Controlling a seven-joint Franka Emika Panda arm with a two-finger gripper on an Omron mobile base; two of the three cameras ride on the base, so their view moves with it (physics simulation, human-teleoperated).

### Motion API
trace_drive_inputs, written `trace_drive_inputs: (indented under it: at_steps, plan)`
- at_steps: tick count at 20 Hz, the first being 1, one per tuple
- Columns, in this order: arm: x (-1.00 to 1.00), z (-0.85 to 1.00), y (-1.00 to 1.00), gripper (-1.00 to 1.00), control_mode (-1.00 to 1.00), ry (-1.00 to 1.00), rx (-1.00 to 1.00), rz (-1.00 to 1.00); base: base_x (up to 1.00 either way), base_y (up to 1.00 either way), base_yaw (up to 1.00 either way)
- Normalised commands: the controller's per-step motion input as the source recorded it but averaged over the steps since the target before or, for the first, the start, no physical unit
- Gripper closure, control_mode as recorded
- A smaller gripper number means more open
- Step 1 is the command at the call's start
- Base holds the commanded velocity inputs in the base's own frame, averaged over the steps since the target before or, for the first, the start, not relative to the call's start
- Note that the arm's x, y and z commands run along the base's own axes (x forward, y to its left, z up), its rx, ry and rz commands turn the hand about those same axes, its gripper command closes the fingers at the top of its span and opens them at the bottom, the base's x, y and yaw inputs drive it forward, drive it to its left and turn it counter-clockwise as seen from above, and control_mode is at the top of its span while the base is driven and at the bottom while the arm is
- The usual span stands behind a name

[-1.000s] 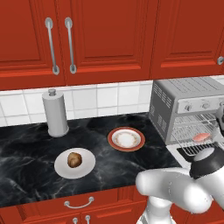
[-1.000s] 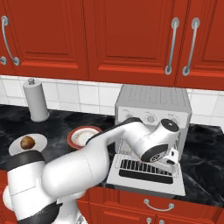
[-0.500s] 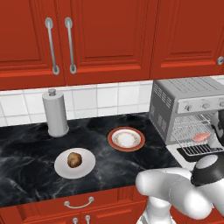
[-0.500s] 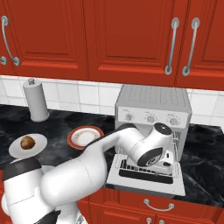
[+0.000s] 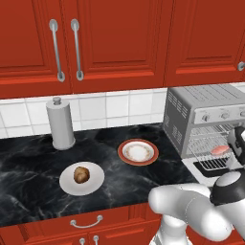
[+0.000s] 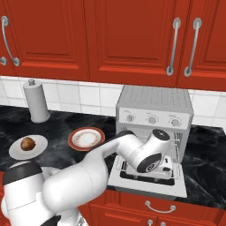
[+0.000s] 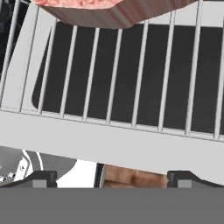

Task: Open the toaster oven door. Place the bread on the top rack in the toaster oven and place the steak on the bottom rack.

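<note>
The toaster oven (image 6: 154,110) stands at the counter's right end with the toaster oven door (image 6: 150,183) dropped flat, and the steak (image 5: 220,150) lies on a wire shelf inside, seen in the hand view as a pink slab (image 7: 109,11) on the bars of what appears to be the bottom rack (image 7: 131,74), though which shelf it is cannot be told for certain from these angles. The gripper (image 7: 111,177) hangs just outside the rack's front rail with its fingers (image 7: 39,178) spread wide and nothing between them. The bread (image 5: 82,174) sits untouched on its white plate (image 5: 67,184) well to the left, near the empty red-rimmed plate (image 5: 125,146) and the paper towel holder (image 5: 60,123). The step in hand is judged to be the retreat after setting down the meat: the hand should draw straight back along the rack's line, staying level so the fingertips clear the rail and the open door, before swinging left toward the roll. Against the picture of a second ago, the wrist has pulled back and lower from the oven mouth in both base views, while the steak and the roll lie where they were.
</note>
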Motion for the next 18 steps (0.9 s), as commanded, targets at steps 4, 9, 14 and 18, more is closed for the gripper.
trace_drive_inputs:
  at_steps: [4, 9, 14, 18]
  plan:
    - [0.02, -0.12, 0.03, -1.00, -1.00, 0.00, 0.00, 0.07, 0.00, 0.00, 0.00]
    - [0.05, -0.07, 0.06, -1.00, -1.00, 0.00, 0.00, 0.05, 0.00, 0.00, 0.00]
    - [0.05, -0.02, 0.01, -1.00, -1.00, 0.00, 0.00, 0.01, 0.00, 0.00, 0.00]
    - [0.08, -0.02, 0.03, -1.00, -1.00, 0.00, 0.04, 0.00, 0.00, 0.00, 0.00]
